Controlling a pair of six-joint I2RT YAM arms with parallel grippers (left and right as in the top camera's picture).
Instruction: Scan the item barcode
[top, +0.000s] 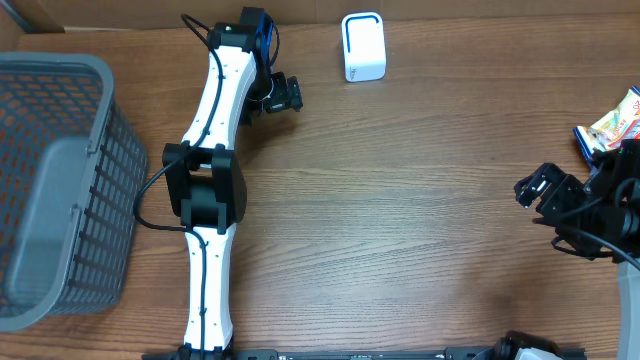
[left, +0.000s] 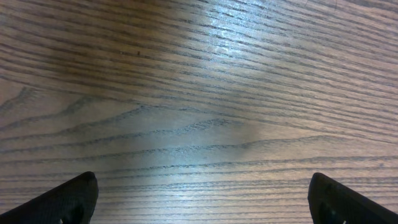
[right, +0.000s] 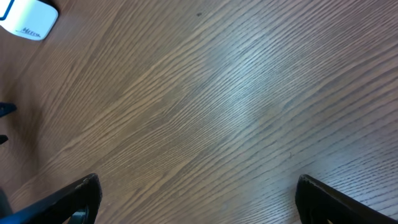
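Observation:
The item, a colourful snack packet (top: 620, 118), lies at the table's right edge, partly cut off; no barcode shows on it. A white box-shaped scanner (top: 363, 47) stands at the back centre, and its corner (right: 28, 18) shows in the right wrist view. My left gripper (top: 285, 95) hovers left of the scanner; it (left: 202, 179) is open over bare wood with nothing between its fingers. My right gripper (top: 535, 188) sits near the right edge, just below and left of the packet. It (right: 198, 180) is open too, with only table under it.
A grey plastic basket (top: 60, 180) fills the left side of the wooden table (top: 420, 220). The white left arm (top: 210, 200) runs from the front edge up to the back. A cardboard wall lines the back edge.

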